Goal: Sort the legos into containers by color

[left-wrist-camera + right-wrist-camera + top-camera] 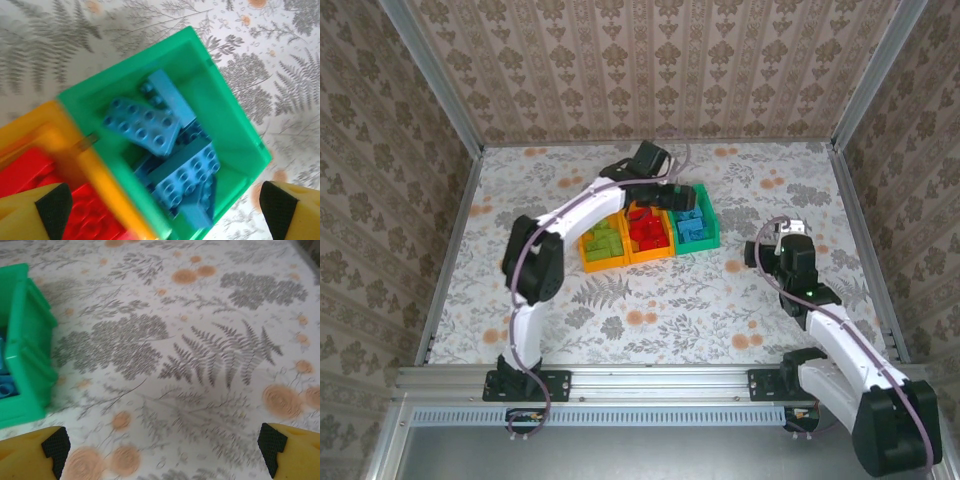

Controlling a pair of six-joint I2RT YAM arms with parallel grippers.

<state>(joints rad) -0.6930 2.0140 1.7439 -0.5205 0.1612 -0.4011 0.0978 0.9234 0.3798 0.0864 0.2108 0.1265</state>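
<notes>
Three containers stand in a row mid-table. An orange-yellow bin [588, 262] holds lime green legos [602, 240], and a second orange-yellow bin [638, 254] holds red legos [646, 228]. The green bin [712, 234] holds blue legos [690, 222]. My left gripper [672, 197] hovers over the green bin [240, 120], open wide. Its yellow fingers [295, 210] straddle the piled blue legos [150, 125] with nothing between them. Red legos [30, 172] show beside it in the orange-yellow bin [102, 172]. My right gripper [767, 246] is open over bare table, right of the green bin [30, 335].
The table has a floral, fern-patterned cover [200, 355]. Wallpapered walls with metal frame rails [450, 250] close it in on three sides. Open tabletop lies in front of the bins and around the right gripper.
</notes>
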